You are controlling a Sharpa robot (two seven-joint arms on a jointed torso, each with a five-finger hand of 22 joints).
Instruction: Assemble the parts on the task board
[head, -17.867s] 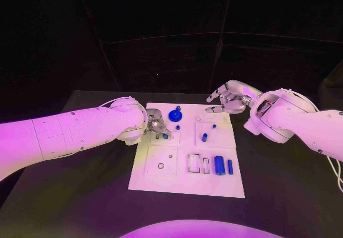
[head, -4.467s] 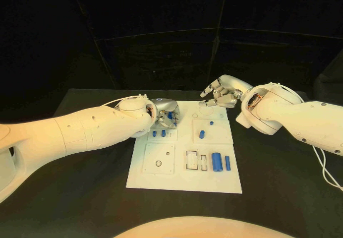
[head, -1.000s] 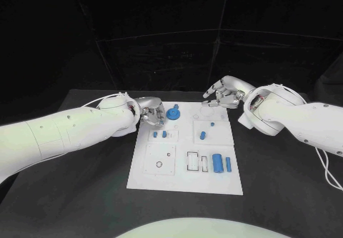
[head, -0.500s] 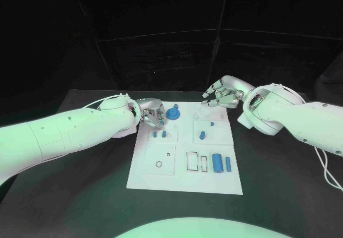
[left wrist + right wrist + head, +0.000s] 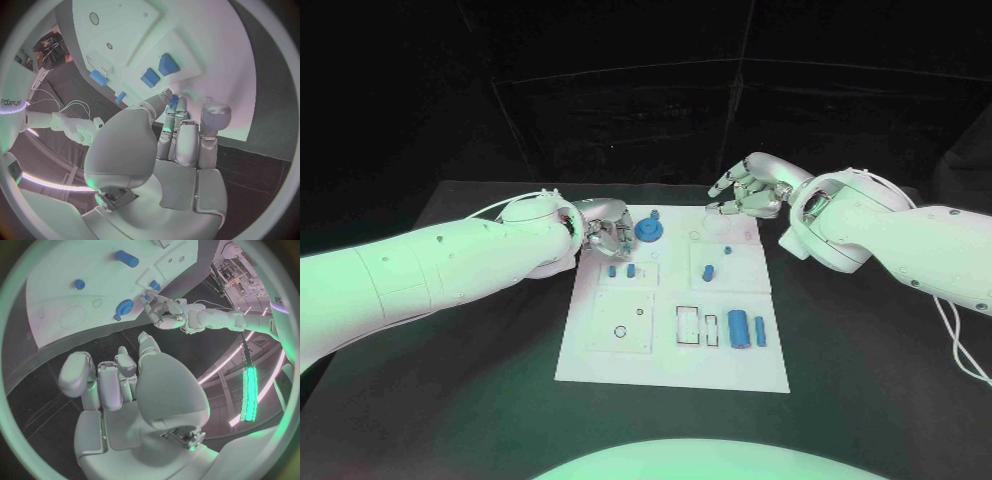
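Observation:
The white task board (image 5: 672, 362) lies in the middle of the black table. A blue gear with a peg (image 5: 651, 231) stands near its far left corner. My left hand (image 5: 606, 233) hangs just left of the gear with its fingers curled in. In the left wrist view a bit of blue shows past those fingertips (image 5: 177, 106), and I cannot tell if they touch it. My right hand (image 5: 751, 190) hovers over the board's far right edge, fingers curled with nothing in them. Two small blue pieces (image 5: 623, 270) sit below the gear.
A blue peg (image 5: 710, 272) and a smaller one (image 5: 727, 250) stand in the board's right half. Two blue cylinders (image 5: 746, 329) lie beside rectangular slots (image 5: 691, 326) near the front. The black table (image 5: 459, 380) spreads wide on both sides of the board.
Since 4.5 s ago my left hand has drawn back to the left off the gear, which now shows. Over the last second neither hand has visibly moved.

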